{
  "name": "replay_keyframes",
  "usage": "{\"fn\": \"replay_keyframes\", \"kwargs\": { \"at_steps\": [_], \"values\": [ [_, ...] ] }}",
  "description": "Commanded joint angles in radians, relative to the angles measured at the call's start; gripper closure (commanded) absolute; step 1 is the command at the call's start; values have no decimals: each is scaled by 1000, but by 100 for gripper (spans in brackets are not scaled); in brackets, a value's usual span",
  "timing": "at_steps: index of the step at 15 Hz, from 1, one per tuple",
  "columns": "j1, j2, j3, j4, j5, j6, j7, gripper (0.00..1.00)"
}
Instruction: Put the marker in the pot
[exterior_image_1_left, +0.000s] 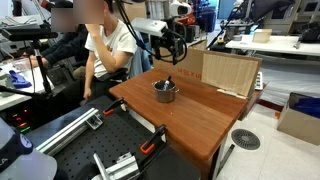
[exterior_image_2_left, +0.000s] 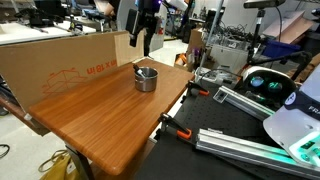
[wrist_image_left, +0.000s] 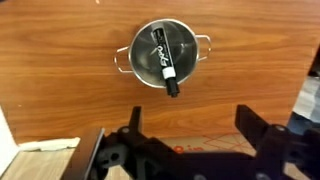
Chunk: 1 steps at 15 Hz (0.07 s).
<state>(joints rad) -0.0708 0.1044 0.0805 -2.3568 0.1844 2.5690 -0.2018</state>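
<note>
The small silver-grey pot (wrist_image_left: 161, 56) stands on the wooden table, seen from above in the wrist view. The black marker (wrist_image_left: 163, 62) with its whitish band lies in the pot, one end poking over the near rim. The pot also shows in both exterior views (exterior_image_1_left: 165, 92) (exterior_image_2_left: 146, 78), with the marker's tip just showing above it (exterior_image_1_left: 167, 82). My gripper (wrist_image_left: 190, 118) (exterior_image_1_left: 176, 45) is open and empty, high above the table and well clear of the pot. In an exterior view it hangs behind the pot, and it shows in the second exterior view too (exterior_image_2_left: 145, 22).
A cardboard box wall (exterior_image_1_left: 228, 72) (exterior_image_2_left: 70, 55) stands along one edge of the table. A seated person (exterior_image_1_left: 105, 45) is beside the table. Clamps and metal rails (exterior_image_2_left: 230, 100) lie off the table's edge.
</note>
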Motion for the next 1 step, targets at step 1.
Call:
{"fn": "replay_keyframes", "kwargs": {
  "at_steps": [1],
  "values": [
    [20, -1, -20, 1, 2, -2, 0, 0]
  ]
}}
